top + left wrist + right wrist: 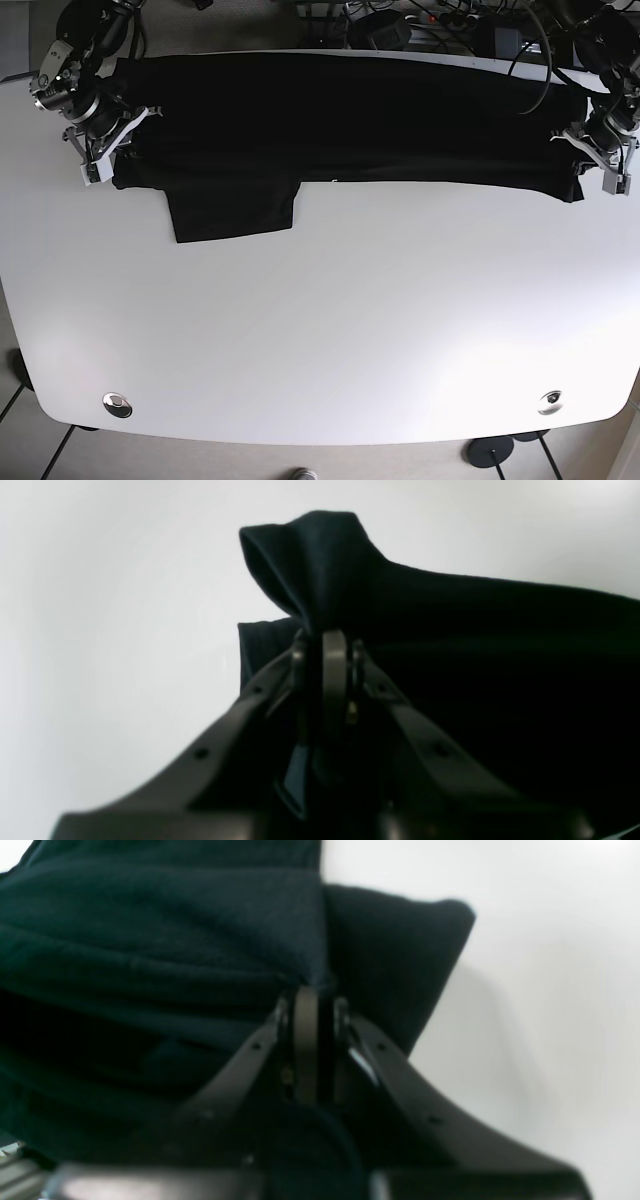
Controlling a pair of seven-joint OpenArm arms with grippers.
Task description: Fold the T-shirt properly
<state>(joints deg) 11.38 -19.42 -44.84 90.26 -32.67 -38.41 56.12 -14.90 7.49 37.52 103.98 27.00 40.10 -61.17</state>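
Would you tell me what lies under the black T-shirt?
The T-shirt lies on the white table, both ends pinched by the left gripper and right gripper. Anything beneath the cloth is hidden.

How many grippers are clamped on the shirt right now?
2. The right gripper pinches the shirt at its end on the base view's left; the left gripper pinches the opposite end.
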